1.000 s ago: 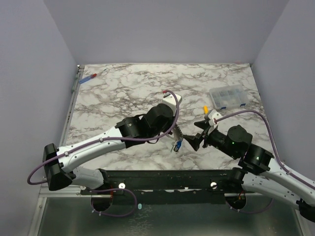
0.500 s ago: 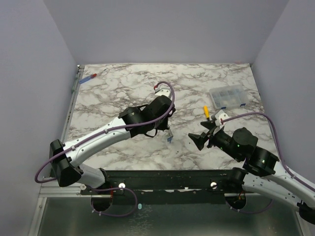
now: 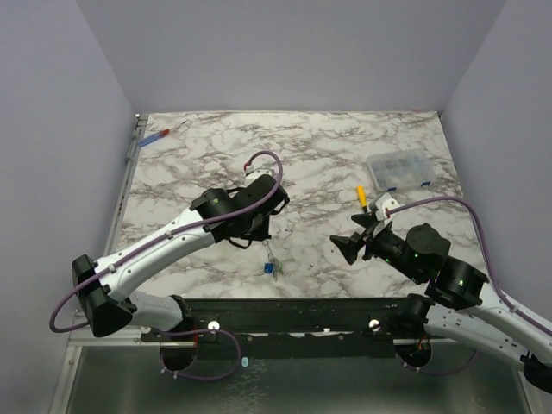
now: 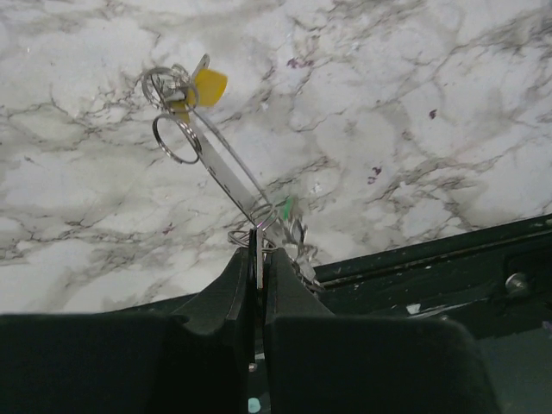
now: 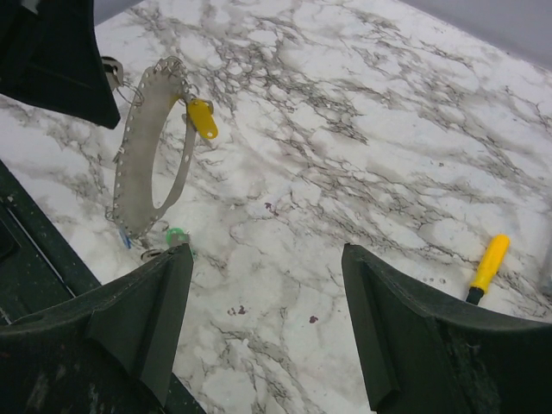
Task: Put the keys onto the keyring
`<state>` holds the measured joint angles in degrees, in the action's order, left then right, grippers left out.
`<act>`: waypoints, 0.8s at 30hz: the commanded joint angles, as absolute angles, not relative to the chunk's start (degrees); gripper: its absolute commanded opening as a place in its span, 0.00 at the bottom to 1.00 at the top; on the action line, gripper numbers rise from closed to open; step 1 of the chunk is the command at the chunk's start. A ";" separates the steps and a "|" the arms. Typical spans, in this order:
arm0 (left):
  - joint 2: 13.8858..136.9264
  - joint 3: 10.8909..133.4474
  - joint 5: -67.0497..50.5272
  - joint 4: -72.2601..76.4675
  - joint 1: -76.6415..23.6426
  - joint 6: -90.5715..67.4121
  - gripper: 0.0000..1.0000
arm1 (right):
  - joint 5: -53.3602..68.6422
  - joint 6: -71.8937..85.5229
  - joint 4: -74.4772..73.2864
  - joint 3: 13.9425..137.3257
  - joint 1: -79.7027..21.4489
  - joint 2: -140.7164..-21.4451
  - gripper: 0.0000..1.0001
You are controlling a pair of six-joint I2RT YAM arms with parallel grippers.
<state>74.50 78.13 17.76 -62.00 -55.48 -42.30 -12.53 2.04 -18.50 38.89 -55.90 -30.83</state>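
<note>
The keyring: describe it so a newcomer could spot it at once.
Near the front edge of the marble table, find the shut left pincer. The keyring is the big silver loop clamped in it, carrying yellow-, green- and blue-capped keys, far larger than any key.

The keyring (image 5: 136,155) is a wide loop of thin grey metal. It shows as a tall tilted oval from the right wrist and nearly edge-on from the left wrist, pinched at its rim by the closed left tool (image 4: 257,254). A yellow-capped key (image 5: 203,118) hangs at the loop's one o'clock, a green-capped key (image 5: 177,235) at five, and a blue-capped key (image 3: 269,269) at the bottom. Small silver split rings (image 4: 176,138) cluster beside the yellow one.
</note>
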 commanded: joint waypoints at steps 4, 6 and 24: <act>82.07 73.63 9.78 -61.33 -54.04 -35.02 0.00 | -12.86 3.07 -20.25 39.99 -55.90 -30.67 0.78; 84.77 74.36 8.46 -60.15 -53.53 -33.25 0.00 | -13.26 3.16 -20.54 40.16 -55.90 -30.68 0.78; 108.65 86.89 -2.26 -55.54 -48.80 -24.06 0.00 | -17.46 1.36 -24.50 42.05 -55.90 -30.67 0.78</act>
<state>104.77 82.61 1.85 -55.11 -49.52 -26.81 -15.70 2.57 -22.68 41.06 -55.90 -30.72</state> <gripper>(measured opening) 0.057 0.784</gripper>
